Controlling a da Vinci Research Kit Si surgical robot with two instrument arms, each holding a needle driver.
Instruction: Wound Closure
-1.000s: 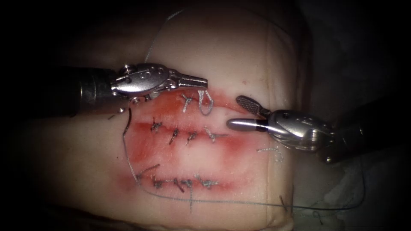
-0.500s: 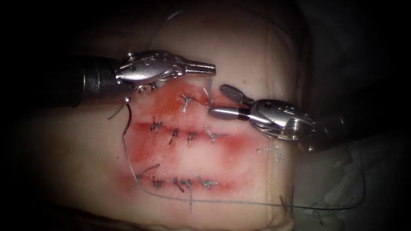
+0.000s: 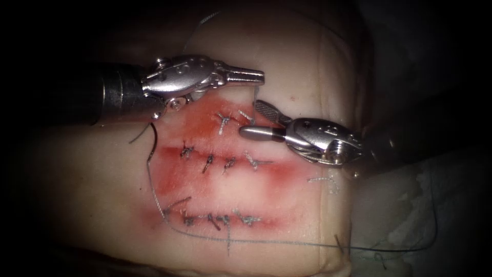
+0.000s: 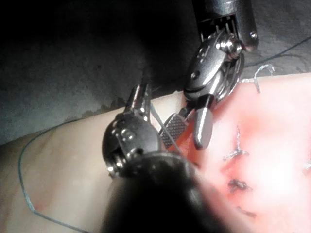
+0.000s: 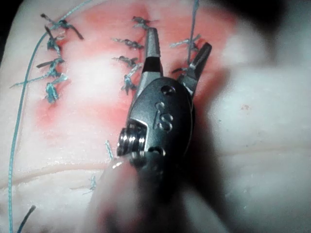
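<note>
The left end effector (image 3: 259, 77) lies above the top row of stitches, its two slim tapered jaws pressed together on the thread (image 3: 254, 95), which drops from its tip as a short taut strand toward the tissue (image 3: 307, 61). The right end effector (image 3: 253, 120) comes in just below and to the right of that strand, its jaws spread: one smooth rounded jaw lies level over the reddened band, the other, with a cross-hatched gripping face, angles upward toward the strand, and the strand passes between them. The left wrist view shows the same pairing from close by, the left end effector (image 4: 141, 97) pinching the fine pale thread (image 4: 156, 116) while the right end effector (image 4: 187, 131) gapes beside it. In the right wrist view the right end effector (image 5: 177, 48) stands open over the stitches (image 5: 129, 73) with a blue-grey strand (image 5: 193, 24) passing between its jaws. The tissue is pale, smooth and waxy, crossed by three horizontal bands stained with red fluid (image 3: 174, 174), each holding a row of small dark knotted stitches (image 3: 207, 163) with bristly cut ends. A long length of thread (image 3: 256, 241) curves down the left side of the cuts and runs along the lower edge of the tissue to the far right. I cannot tell where the needle is.
</note>
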